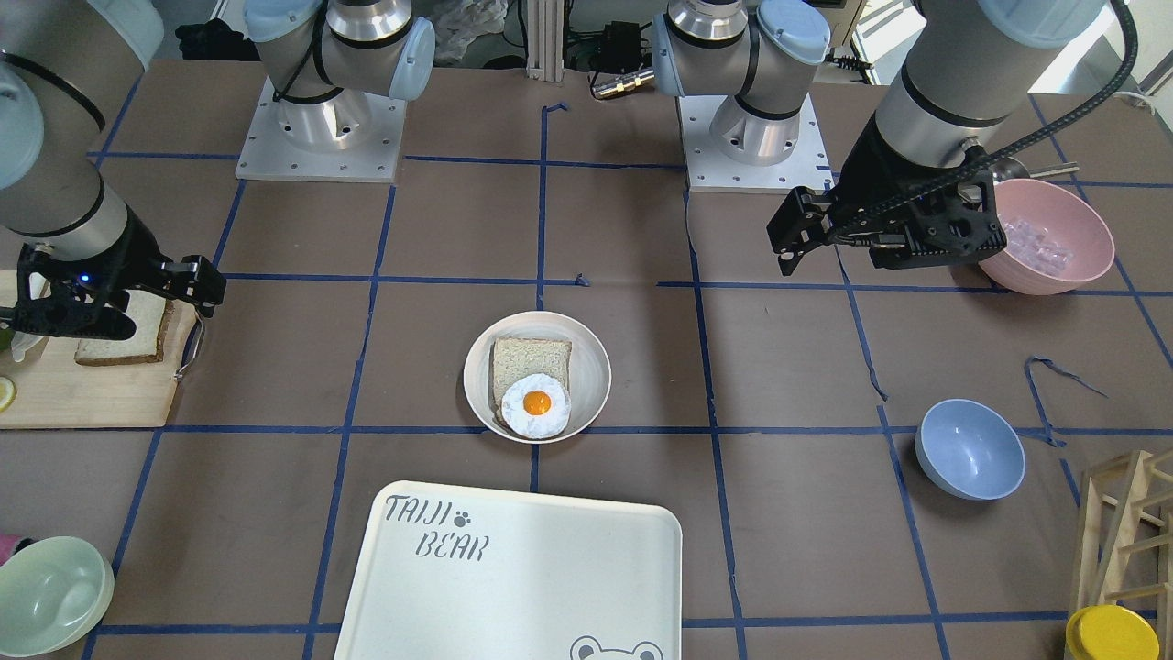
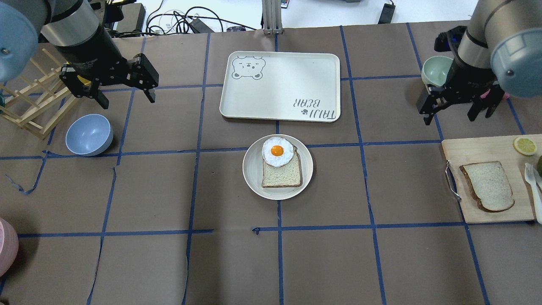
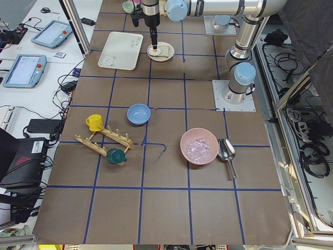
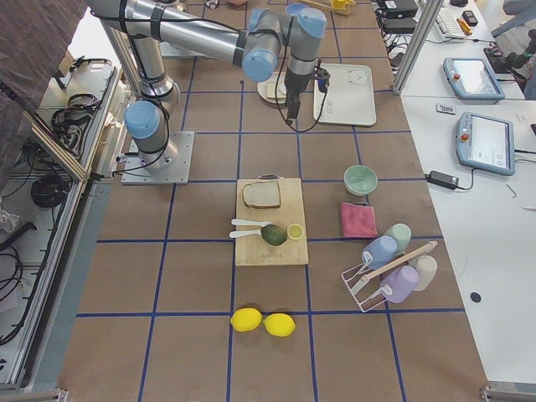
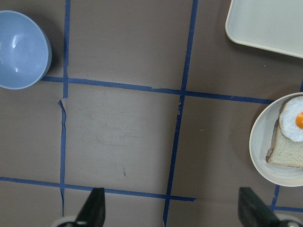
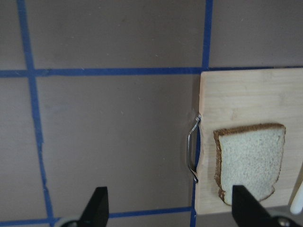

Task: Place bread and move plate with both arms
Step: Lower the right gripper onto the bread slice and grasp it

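The bread (image 2: 487,186), a dark-crusted slice, lies on a wooden cutting board (image 2: 474,150) at the right; it also shows in the right wrist view (image 6: 251,161) and the front view (image 1: 124,335). The round cream plate (image 2: 252,169) sits mid-table and holds a paler square slice (image 2: 281,173) with a fried egg (image 2: 277,151) on top. My right gripper (image 2: 449,115) hovers open and empty beyond the board's far left corner. My left gripper (image 2: 126,98) hovers open and empty far to the plate's left. The plate's rim shows in the left wrist view (image 5: 258,151).
The "TAIJI BEAR" tray (image 2: 279,87) lies just beyond the plate. A blue bowl (image 2: 89,134) and a wooden rack (image 2: 29,106) are at the left. A green bowl (image 2: 436,70) stands by the right arm. A lemon slice (image 2: 525,145) lies on the board. A pink bowl (image 1: 1049,238) is near the left arm.
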